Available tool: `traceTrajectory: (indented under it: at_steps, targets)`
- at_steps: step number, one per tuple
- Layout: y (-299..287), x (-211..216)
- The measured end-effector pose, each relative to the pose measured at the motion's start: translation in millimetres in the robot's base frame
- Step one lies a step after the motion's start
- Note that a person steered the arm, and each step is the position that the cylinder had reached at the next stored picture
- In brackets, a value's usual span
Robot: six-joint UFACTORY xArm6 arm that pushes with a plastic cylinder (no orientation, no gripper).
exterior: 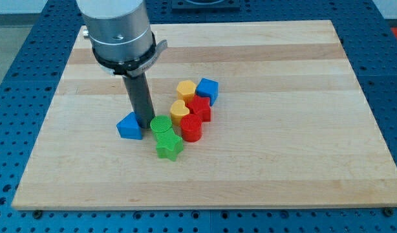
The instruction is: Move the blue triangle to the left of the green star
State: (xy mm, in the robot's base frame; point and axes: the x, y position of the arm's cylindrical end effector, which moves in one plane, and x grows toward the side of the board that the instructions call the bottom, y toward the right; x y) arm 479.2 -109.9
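The arm carries no pincer; it ends in a straight dark rod, so no open or closed state applies. My tip [145,124] rests on the wooden surface [302,162], immediately at the view's right of the blue triangle [129,126] and at the view's left of the green cylinder [161,125]. The rod appears to be touching or nearly touching the upper right edge of the blue triangle; contact cannot be confirmed. The blue triangle lies toward the view's left of the block cluster, slightly higher in the view than the green star [169,147] and to that star's left, with a small gap between the two. The green star sits directly below the green cylinder and touches it. To the view's right of the green cylinder stands a red cylinder [191,129], with a yellow heart-shaped block [180,111] above the green cylinder. A red star lies above the red cylinder. A yellow block [186,89], apparently hexagonal, and a second blue block [207,90] occupy the top of the cluster, side by side and touching.
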Motion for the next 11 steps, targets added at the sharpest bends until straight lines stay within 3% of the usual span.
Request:
traceTrajectory:
  at_steps: [1,2,3,4,5,7,9,11]
  targets:
    - [0.0,-5.0]
    - [-2.4,-64.9]
    - [-41.5,-65.4]
    - [-88.4,-16.6]
    - [-89.8,-6.2]
    - [-32.0,32.3]
    - [-14.7,42.9]
    - [-53.5,40.6]
